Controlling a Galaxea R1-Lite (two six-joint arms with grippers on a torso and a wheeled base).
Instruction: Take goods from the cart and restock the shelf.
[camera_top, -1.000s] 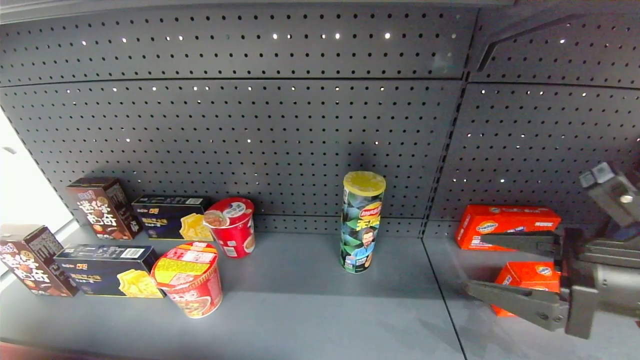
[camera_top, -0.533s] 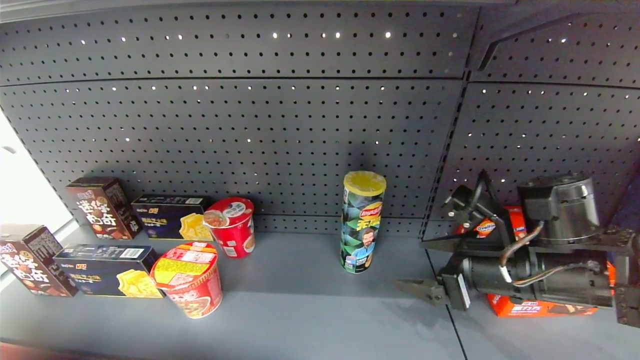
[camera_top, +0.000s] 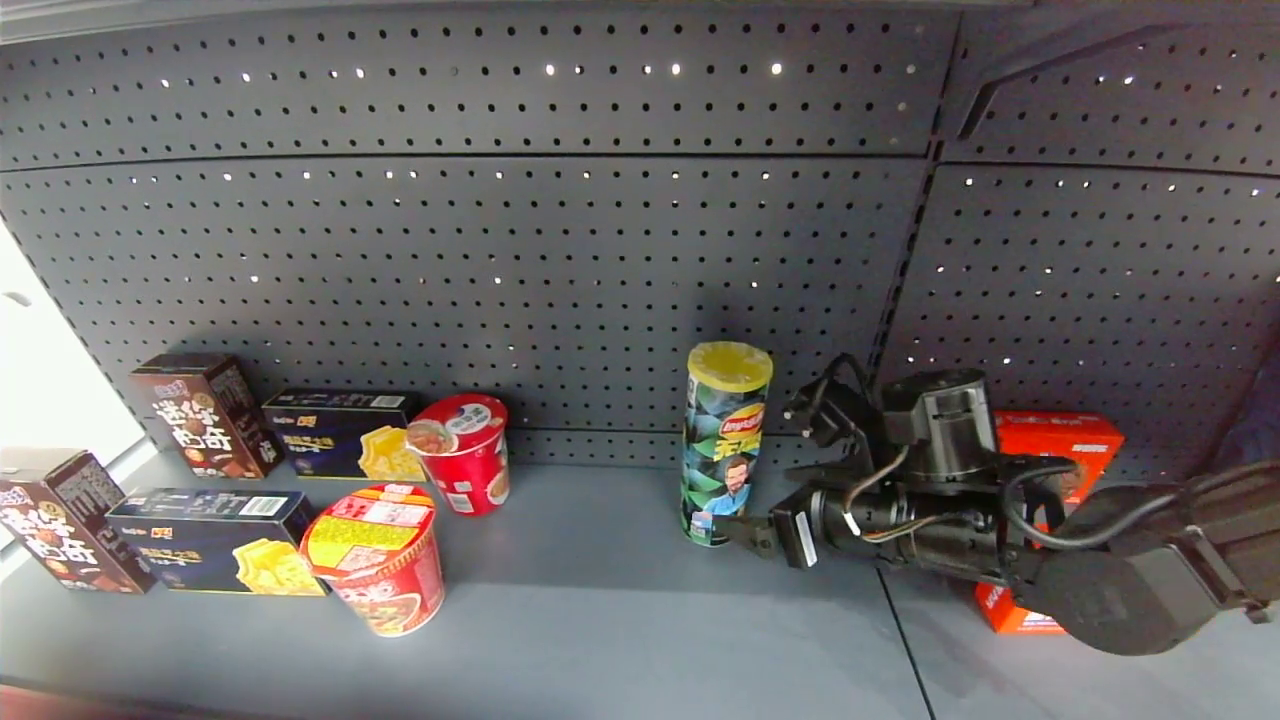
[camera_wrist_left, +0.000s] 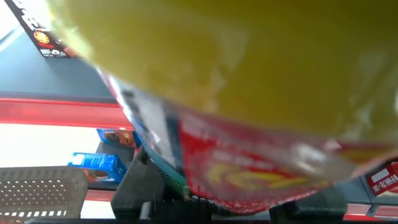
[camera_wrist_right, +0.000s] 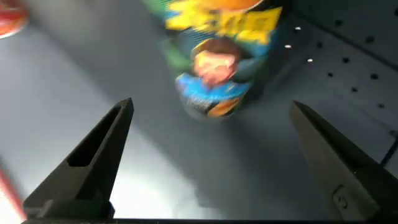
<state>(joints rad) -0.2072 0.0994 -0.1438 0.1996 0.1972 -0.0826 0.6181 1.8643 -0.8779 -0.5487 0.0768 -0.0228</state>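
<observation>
Right gripper (camera_wrist_right: 211, 165) gapes wide just beside the chip can (camera_top: 727, 445), orange boxes (camera_top: 1060, 440) to its right.

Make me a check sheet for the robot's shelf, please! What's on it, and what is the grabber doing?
Surface: grey shelf, flat, goods standing on it.
Job's things: chips can upright near the middle; another yellow-lidded chips can close before the left wrist camera.
Clutter: brown boxes, dark blue boxes and red noodle cups stand left, orange boxes right.
Grippers: right gripper open, pointing at the can's base; contact cannot be told.
Cables: black cables looped on the right wrist.
Surroundings: perforated back panel; grey mesh basket and blue boxes in the left wrist view.
</observation>
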